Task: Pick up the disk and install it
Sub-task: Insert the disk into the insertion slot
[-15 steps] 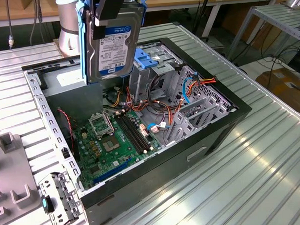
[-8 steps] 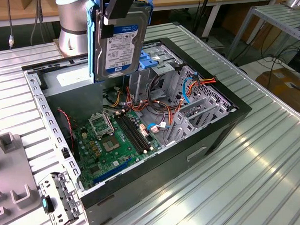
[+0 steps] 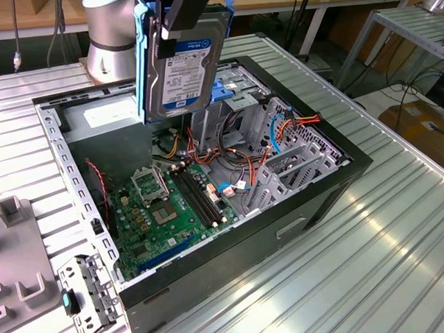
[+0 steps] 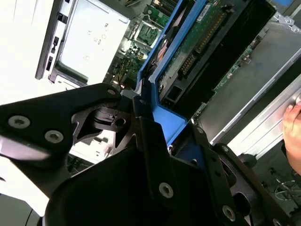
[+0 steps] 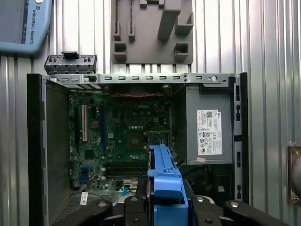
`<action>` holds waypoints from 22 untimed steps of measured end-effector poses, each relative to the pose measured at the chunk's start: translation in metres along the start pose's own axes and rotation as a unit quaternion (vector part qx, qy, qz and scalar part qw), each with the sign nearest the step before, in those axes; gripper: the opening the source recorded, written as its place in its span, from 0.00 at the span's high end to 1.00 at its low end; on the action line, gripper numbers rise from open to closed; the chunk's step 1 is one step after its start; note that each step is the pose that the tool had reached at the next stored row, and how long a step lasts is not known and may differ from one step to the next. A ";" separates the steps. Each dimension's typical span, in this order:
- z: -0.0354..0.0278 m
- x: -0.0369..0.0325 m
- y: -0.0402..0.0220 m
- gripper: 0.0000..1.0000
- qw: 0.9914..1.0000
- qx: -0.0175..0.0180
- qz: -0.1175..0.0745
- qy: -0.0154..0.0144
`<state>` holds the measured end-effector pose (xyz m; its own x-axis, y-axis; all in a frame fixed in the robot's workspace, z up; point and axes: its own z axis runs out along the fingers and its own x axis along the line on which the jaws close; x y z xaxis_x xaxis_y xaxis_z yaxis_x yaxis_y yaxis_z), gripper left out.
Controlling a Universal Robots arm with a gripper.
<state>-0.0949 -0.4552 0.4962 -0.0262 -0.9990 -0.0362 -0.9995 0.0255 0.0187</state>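
The disk [image 3: 182, 69], a silver hard drive with a white and blue label in a blue plastic bracket, hangs upright above the back of the open computer case [image 3: 305, 207]. My gripper [image 3: 184, 17] is shut on its top edge. In the second wrist view the black fingers [image 4: 150, 141] clamp the blue bracket [image 4: 162, 75], and the disk's green circuit board [image 4: 207, 28] faces the camera. In the first wrist view the bracket's blue edge [image 5: 163, 181] sticks out from the gripper [image 5: 164, 207] over the case's interior.
Inside the case lie a green motherboard [image 3: 168, 206], bundled cables [image 3: 233, 162] and a metal drive cage [image 3: 295, 159]. A grey box with a white sticker [image 5: 209, 132] sits at one end. A grey fixture plate [image 5: 153, 30] and a small latch piece [image 3: 84, 298] lie beside the case. A person's hand [image 4: 294, 122] shows at the table edge.
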 end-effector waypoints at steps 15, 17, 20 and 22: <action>0.0050 0.0611 -0.0103 0.63 1.000 0.000 0.000 0.002; 0.0062 0.0631 -0.0143 0.63 1.000 0.001 0.000 0.002; 0.0070 0.0639 -0.0150 0.63 1.000 0.006 0.000 0.003; 0.0070 0.0640 -0.0151 0.63 1.000 0.006 0.000 0.003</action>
<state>-0.0816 -0.5193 0.4865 -0.0258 -0.9992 -0.0298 -0.9996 0.0256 0.0071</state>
